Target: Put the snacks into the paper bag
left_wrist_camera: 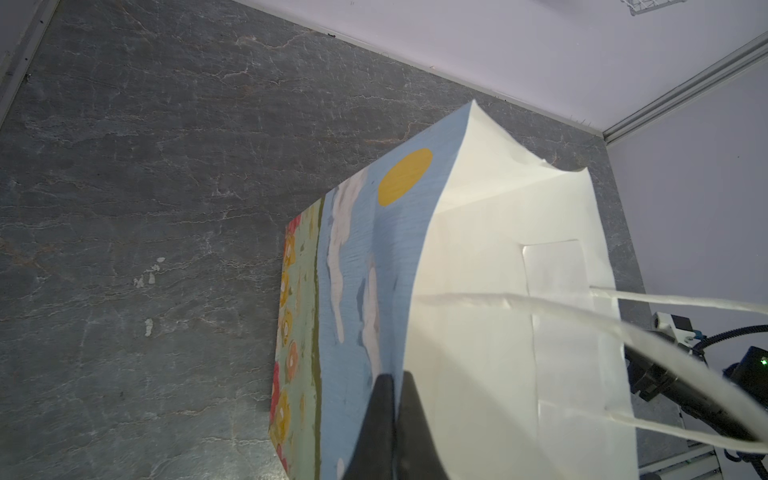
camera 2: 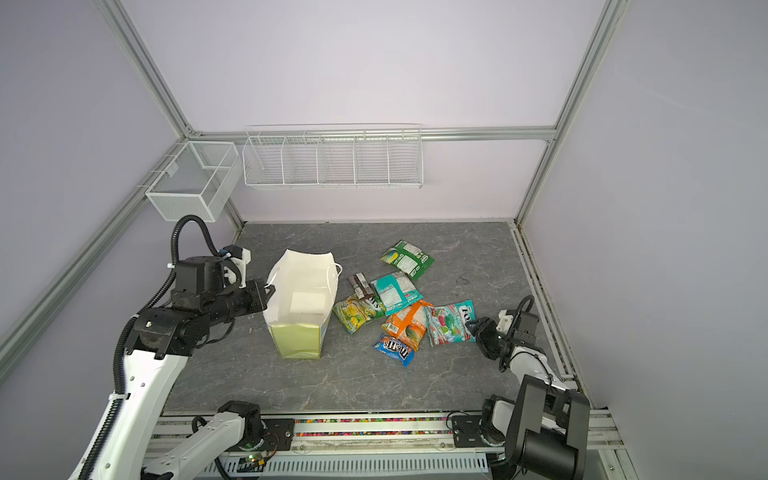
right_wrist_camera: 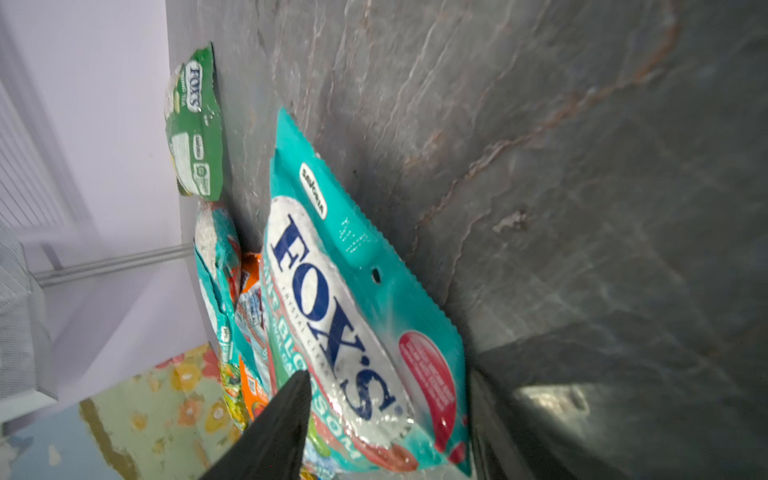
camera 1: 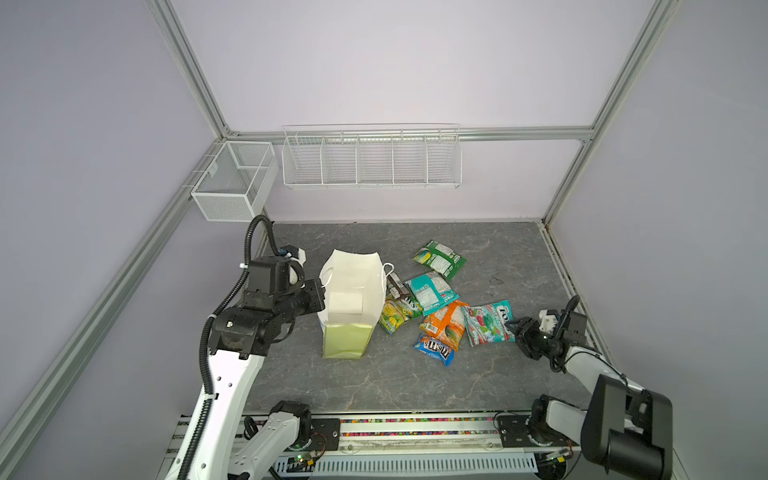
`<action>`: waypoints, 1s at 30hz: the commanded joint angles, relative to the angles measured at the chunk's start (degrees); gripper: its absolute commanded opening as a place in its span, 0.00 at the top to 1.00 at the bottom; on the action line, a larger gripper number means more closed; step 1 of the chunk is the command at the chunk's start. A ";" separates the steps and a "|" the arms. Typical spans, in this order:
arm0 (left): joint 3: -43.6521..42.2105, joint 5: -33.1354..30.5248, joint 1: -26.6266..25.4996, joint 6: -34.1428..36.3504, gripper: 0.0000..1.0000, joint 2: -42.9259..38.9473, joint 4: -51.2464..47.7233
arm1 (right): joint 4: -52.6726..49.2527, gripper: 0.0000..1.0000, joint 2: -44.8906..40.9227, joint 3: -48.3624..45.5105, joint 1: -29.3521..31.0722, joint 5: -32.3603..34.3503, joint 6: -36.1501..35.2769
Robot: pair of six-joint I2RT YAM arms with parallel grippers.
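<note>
Left pincer (left_wrist_camera: 395, 382) pinching white-lined paper bag (camera 1: 349, 274), right pincer (camera 1: 514, 328) astride teal Fox's packet (camera 1: 486, 322), grip unclear

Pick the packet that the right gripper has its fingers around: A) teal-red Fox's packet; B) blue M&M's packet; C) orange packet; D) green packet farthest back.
A: in the right wrist view the right gripper stands with its fingers apart on either side of one end of the teal-red Fox's packet; no other packet lies between them.
</note>
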 commanded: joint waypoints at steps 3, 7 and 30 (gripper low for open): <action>-1.03 0.35 -0.19 -0.42 1.00 -0.92 0.24 | -5.63 0.55 0.63 -2.08 0.02 3.06 0.23; -1.20 0.35 -0.11 -0.45 1.00 -0.96 0.28 | -5.75 0.68 0.33 -2.00 0.05 2.83 -0.20; -2.37 0.36 -0.16 -1.57 1.00 -1.29 1.25 | -16.52 0.94 -14.03 2.37 1.91 3.13 -5.04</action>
